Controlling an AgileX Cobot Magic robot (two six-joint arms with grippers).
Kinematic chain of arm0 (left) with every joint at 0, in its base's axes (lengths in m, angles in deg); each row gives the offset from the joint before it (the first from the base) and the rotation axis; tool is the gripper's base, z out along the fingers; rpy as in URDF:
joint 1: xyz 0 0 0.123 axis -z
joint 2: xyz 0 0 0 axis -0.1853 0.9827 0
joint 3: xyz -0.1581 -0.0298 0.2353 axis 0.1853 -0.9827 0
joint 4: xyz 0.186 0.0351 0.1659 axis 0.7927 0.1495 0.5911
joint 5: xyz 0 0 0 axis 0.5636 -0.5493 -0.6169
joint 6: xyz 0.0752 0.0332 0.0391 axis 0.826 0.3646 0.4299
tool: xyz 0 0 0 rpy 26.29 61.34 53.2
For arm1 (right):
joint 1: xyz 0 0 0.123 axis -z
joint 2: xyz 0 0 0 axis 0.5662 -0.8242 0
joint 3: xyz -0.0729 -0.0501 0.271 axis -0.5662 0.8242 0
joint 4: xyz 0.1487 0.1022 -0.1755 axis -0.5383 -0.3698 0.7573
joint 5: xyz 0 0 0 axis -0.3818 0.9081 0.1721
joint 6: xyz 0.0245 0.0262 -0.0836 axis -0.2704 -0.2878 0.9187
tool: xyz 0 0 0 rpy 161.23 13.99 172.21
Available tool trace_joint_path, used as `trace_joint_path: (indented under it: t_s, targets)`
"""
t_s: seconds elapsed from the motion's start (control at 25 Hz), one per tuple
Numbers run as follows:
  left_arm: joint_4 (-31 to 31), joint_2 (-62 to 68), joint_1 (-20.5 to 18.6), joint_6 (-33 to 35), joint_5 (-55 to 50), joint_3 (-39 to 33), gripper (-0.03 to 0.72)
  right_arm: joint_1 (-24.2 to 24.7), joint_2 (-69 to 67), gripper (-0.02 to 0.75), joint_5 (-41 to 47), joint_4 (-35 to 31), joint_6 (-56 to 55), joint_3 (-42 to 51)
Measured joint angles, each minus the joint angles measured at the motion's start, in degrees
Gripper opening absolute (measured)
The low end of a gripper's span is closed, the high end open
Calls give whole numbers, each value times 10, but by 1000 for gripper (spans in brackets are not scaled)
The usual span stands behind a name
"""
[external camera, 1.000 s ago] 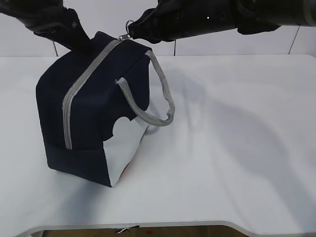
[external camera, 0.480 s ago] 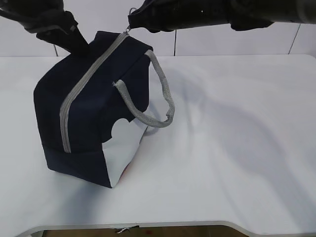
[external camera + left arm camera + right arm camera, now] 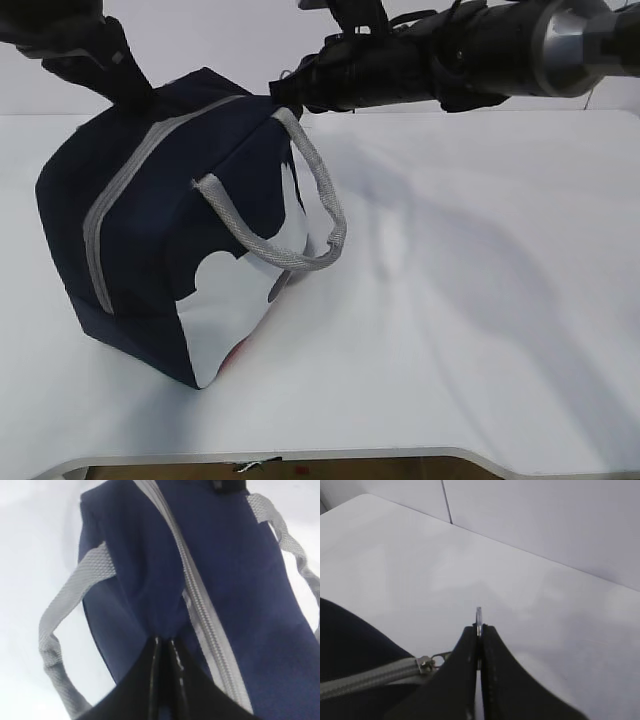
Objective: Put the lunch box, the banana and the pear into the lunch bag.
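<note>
The large boxy navy-blue fabric lunch bag is standing on the white worktop, towards its left side, tilted so that its top is leaning away from the camera in the exterior view. A pale wall with a dark vertical seam is rising behind the worktop. The grey zipper is running closed along the bag's long axis, from the lower front end up to the far upper end, where the metal ring pull is sitting. One grey strap handle is hanging in a loop off the bag's right flank, beside the white patch that is covering the lower front corner; a second grey strap handle is drooping on the opposite side in the left wrist view.

The left end effector is pinching a fold of navy fabric just beside the zipper, its two black fingers pressed nearly together on the cloth. The right end effector is reaching in from the right, closed on the metal ring pull, whose thin edge is showing between the fingertips; the small silver slider is lying just to their left at the zipper's end.
</note>
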Motion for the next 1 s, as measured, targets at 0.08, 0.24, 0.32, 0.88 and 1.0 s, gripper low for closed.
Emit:
trace_joint_path:
  t_s: [0.08, 0.24, 0.32, 0.88, 1.0]
  targets:
    - [2, -5, 0, 1, -2, 0, 1, 6, -6, 17, -12, -1, -19, 0]
    - [5, -7, -1, 1, -5, 0, 1, 20, -25, 17, -45, -3, -46, -2]
    - [5, -7, -3, 1, -5, 0, 1, 25, -41, 17, -63, -3, -67, -3]
    - [8, -13, -5, 1, -22, -1, 1, 36, -63, 17, -137, 0, -100, -16]
    - [9, -13, -5, 1, -22, -1, 1, 36, -61, 18, -138, 0, -100, -17]
